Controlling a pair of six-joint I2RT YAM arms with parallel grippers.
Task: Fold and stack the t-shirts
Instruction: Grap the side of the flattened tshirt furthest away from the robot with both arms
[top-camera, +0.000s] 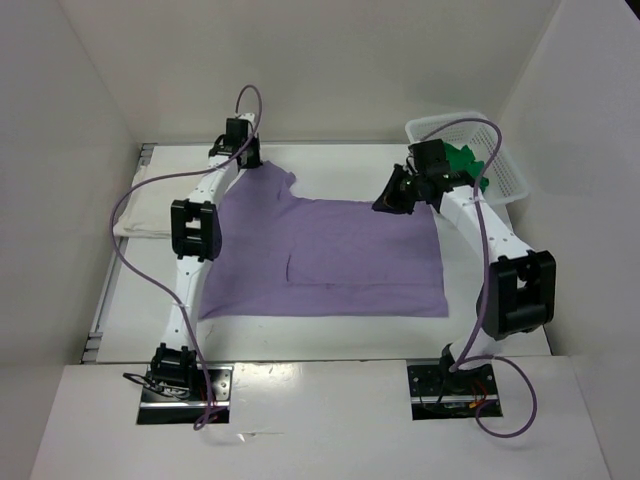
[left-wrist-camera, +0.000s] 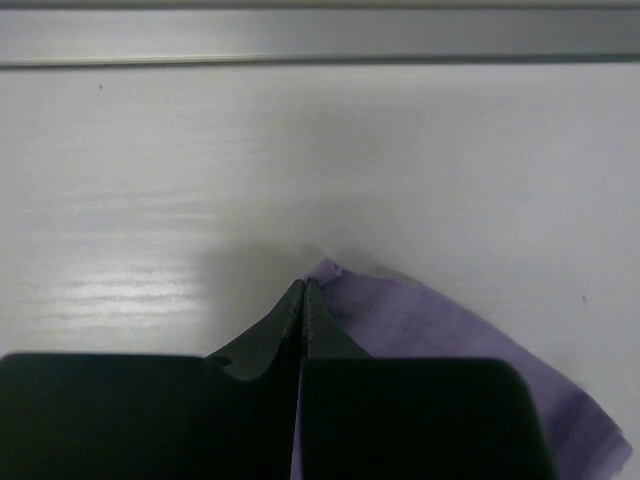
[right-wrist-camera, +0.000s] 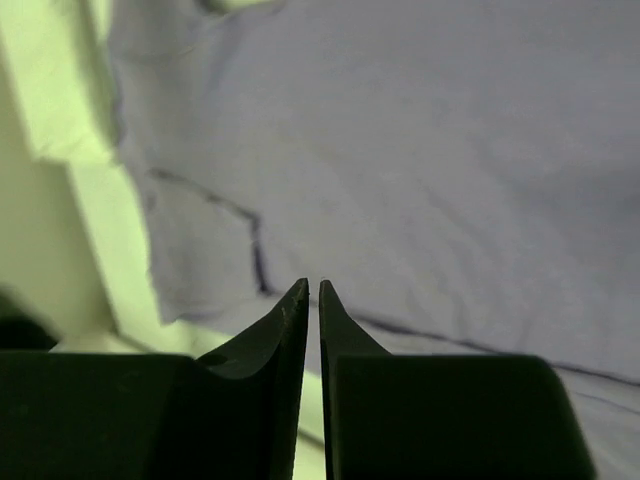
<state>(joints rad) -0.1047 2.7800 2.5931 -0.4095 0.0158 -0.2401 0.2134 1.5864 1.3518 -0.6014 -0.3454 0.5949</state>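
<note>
We judge the white shirt (top-camera: 135, 218) folded, green shirt (top-camera: 462, 158) untouched; left gripper (left-wrist-camera: 305, 285) pinches the spread purple shirt (top-camera: 340, 255), right gripper (right-wrist-camera: 312, 285) slightly parted, empty.

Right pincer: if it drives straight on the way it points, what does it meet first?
The lavender t-shirt: the right pincer tilts down at the spread cloth, with nothing between in the wrist view. Depth is unclear.
</note>
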